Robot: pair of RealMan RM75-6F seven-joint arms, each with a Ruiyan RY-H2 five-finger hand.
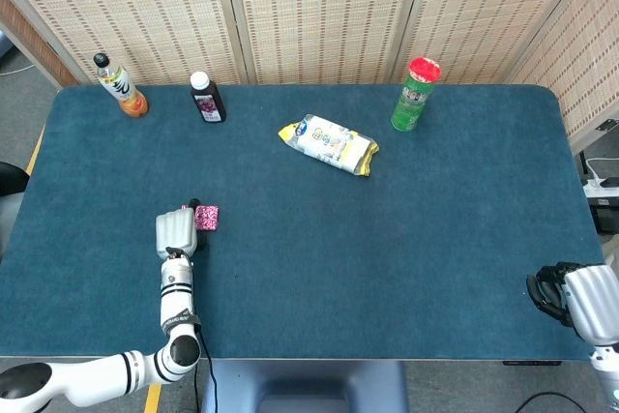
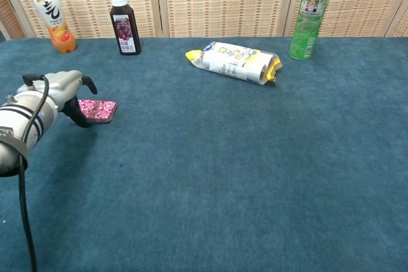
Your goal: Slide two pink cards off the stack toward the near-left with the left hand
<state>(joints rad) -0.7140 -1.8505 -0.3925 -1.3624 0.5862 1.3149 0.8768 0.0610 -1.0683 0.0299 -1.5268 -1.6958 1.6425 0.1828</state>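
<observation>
pink card stack (image 2: 99, 110) lies flat, its left part hidden.

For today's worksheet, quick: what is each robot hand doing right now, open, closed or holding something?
Left hand: at the pink cards, covering their left part; grip cannot be told.
Right hand: at the table's near-right edge, fingers curled in, holding nothing.

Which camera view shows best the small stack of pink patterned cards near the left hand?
The chest view. There the small stack of pink patterned cards shows its top face and near edge, with the left hand covering only its left end. In the head view the stack is tiny, and the hand hides its left part.
</observation>
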